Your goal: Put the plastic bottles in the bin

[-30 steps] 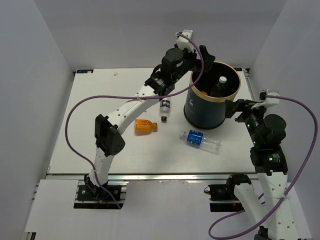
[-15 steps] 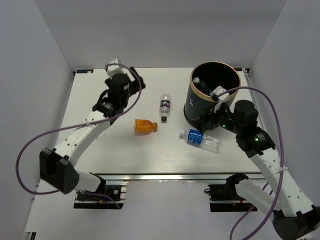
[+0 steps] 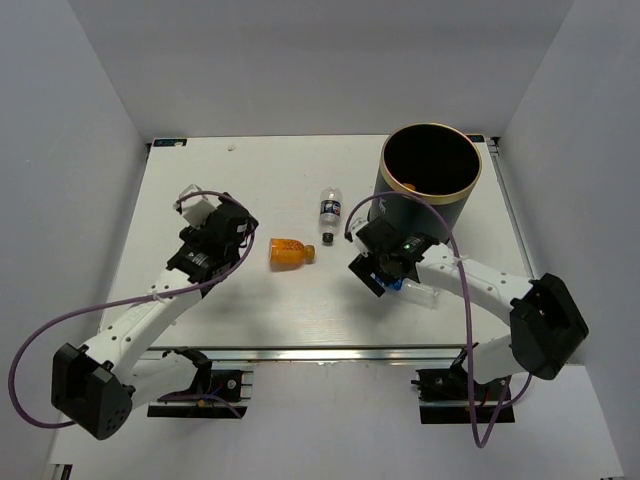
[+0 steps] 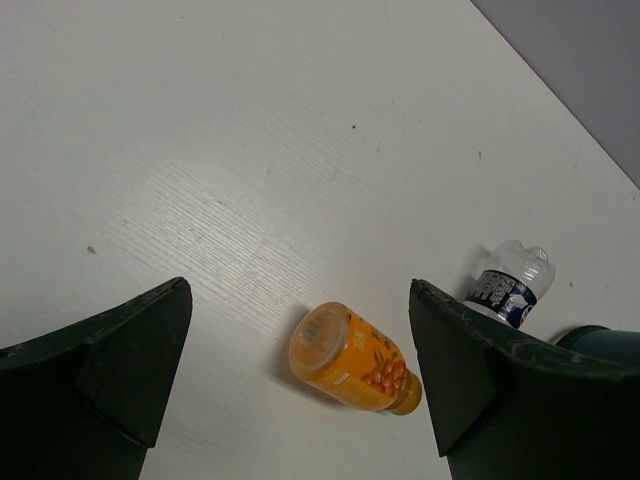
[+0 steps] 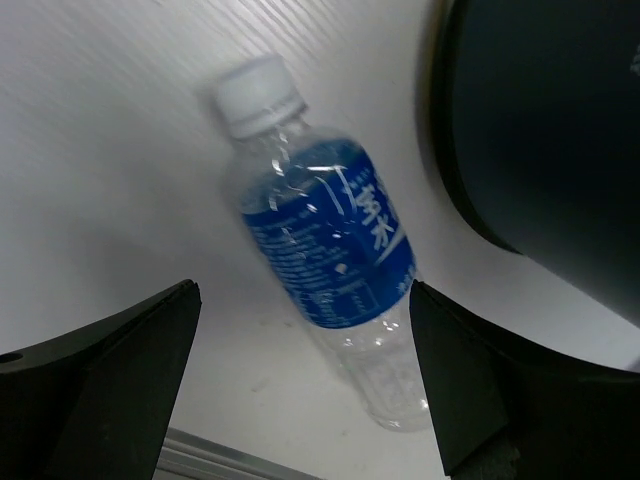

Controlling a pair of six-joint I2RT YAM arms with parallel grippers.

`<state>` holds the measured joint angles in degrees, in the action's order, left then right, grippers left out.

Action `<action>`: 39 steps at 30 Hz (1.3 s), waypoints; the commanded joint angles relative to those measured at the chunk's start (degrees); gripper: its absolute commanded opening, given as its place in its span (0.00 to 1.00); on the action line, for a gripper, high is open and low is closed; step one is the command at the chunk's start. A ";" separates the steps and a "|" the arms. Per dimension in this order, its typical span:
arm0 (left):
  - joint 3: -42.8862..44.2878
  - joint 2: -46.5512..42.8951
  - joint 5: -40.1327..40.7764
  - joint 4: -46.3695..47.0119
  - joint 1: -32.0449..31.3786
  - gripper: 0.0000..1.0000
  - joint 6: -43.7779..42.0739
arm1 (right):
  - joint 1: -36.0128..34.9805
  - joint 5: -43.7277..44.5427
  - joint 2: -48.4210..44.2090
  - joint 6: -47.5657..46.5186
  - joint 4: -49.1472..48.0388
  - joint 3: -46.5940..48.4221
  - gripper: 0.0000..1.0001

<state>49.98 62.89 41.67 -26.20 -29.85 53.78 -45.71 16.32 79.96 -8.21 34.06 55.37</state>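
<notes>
1. Below the spread right gripper (image 5: 302, 300): blue-label bottle (image 5: 325, 240), white lettering unreadable; bin (image 5: 540, 130) just right.
2. Ahead of the wide-open left gripper (image 4: 300, 290): fruit-printed orange bottle (image 4: 350, 360); dark-label bottle (image 4: 505, 290) farther right.
3. Pulled back from over the bin's mouth a second ago, left gripper now low beside the orange bottle.

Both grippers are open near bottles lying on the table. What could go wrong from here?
1. The blue-label bottle lies on its side below the open right gripper; being round, it may roll away when the fingers close.
2. The bin stands close beside it, so a finger could knock its wall.
3. The orange bottle beside the left gripper may roll likewise.
</notes>
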 commanded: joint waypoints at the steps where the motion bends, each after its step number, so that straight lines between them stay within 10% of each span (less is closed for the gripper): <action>1: -1.89 -2.25 2.81 -1.41 0.14 0.98 2.65 | 0.10 11.37 0.98 -1.71 2.33 -0.52 0.90; 12: -3.57 -1.11 3.94 0.18 0.14 0.98 3.88 | 0.10 7.33 12.14 -7.43 -0.92 -3.43 0.89; 18: -2.69 -0.58 3.94 -1.31 0.14 0.98 4.23 | -0.25 -1.01 10.57 -8.84 0.57 2.10 0.29; 27: -0.32 0.74 1.84 -3.86 0.14 0.98 2.82 | -3.07 -12.80 -11.81 -9.21 -15.84 11.24 0.30; 32: 0.39 1.79 0.34 -5.97 0.05 0.98 5.02 | -1.23 3.86 -22.12 -0.84 -44.23 8.97 0.37; 39: 0.30 3.90 -6.15 -0.45 0.14 0.98 0.02 | 8.25 21.04 -20.91 -7.80 -54.47 12.03 0.34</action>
<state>48.51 66.24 39.22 -29.65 -29.80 56.73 -42.13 28.27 55.29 -14.20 -14.24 65.56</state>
